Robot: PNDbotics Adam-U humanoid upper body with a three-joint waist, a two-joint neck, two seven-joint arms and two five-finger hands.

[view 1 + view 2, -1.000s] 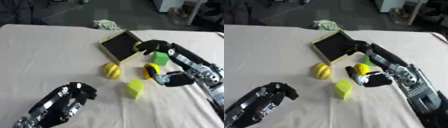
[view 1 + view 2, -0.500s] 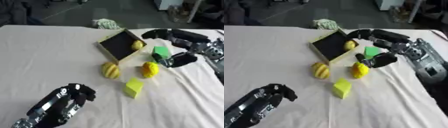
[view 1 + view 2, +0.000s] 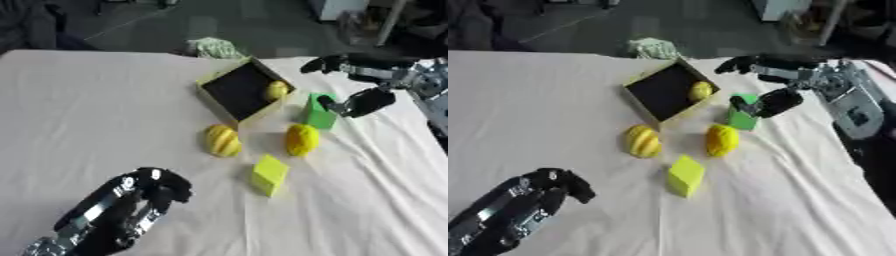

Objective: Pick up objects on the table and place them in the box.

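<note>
An open box [image 3: 234, 89] with a black inside and a pale yellow rim lies askew at the table's far middle. A small yellow fruit [image 3: 277, 90] lies in its right corner. Right of the box stands a green block [image 3: 319, 111]. In front lie a yellow lemon-like fruit [image 3: 302, 140], a ribbed yellow fruit [image 3: 222, 141] and a yellow-green block [image 3: 269, 174]. My right hand [image 3: 354, 66] hovers open behind and above the green block and holds nothing. My left hand [image 3: 131, 200] hovers at the lower left with relaxed fingers, holding nothing.
A crumpled pale green thing [image 3: 214, 47] lies at the table's far edge behind the box. The white cloth is creased at the right [image 3: 385, 165]. Dark floor and furniture lie beyond the far edge.
My right hand has let go of the small yellow fruit into the box and drawn back to the right. The left hand has stayed in place. The camera has not shifted.
</note>
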